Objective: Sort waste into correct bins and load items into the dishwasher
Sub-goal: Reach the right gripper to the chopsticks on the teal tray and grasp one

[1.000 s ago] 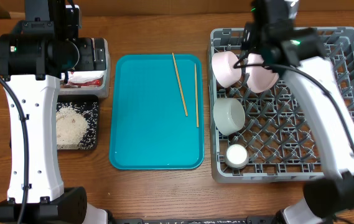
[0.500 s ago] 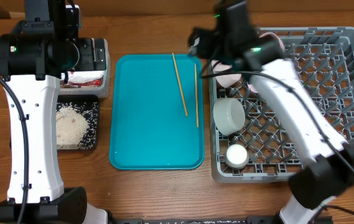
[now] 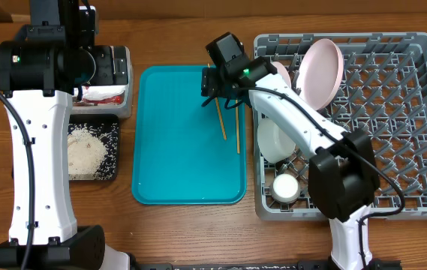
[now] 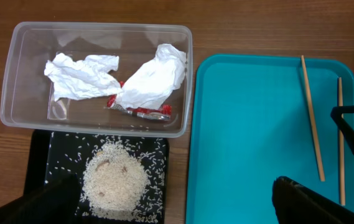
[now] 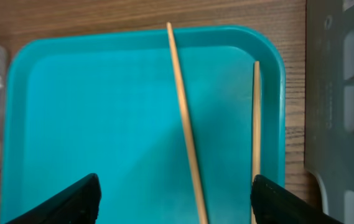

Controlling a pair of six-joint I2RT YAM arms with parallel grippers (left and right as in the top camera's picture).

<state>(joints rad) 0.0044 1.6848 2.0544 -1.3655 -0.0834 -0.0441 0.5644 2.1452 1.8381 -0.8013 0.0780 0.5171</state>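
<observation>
Two wooden chopsticks (image 3: 220, 118) lie on the teal tray (image 3: 175, 150); the right wrist view shows them (image 5: 186, 124) between my fingers. My right gripper (image 5: 177, 205) hovers open and empty over them, at the tray's far right (image 3: 217, 90). My left gripper (image 4: 177, 211) is open and empty above the clear tub (image 4: 15, 93), which holds white napkins (image 4: 155, 78) and a red-marked wrapper (image 4: 142, 111). Rice (image 4: 114, 180) lies heaped in the black tray (image 4: 40, 155). The pink plate (image 3: 320, 71) stands upright in the grey rack (image 3: 423, 112), with a bowl (image 3: 273, 142) and a white cup (image 3: 285, 186).
The teal tray (image 4: 251, 137) lies between the bins and the rack. The rack's left wall (image 5: 344, 93) runs close beside the right chopstick (image 5: 256, 137). My right arm (image 3: 296, 124) stretches across the rack's left part. My left arm (image 3: 40, 135) covers most of the tub from overhead.
My right arm has swung left from the rack to above the teal tray's chopsticks. The pink plate still stands in the rack. The left arm has not moved.
</observation>
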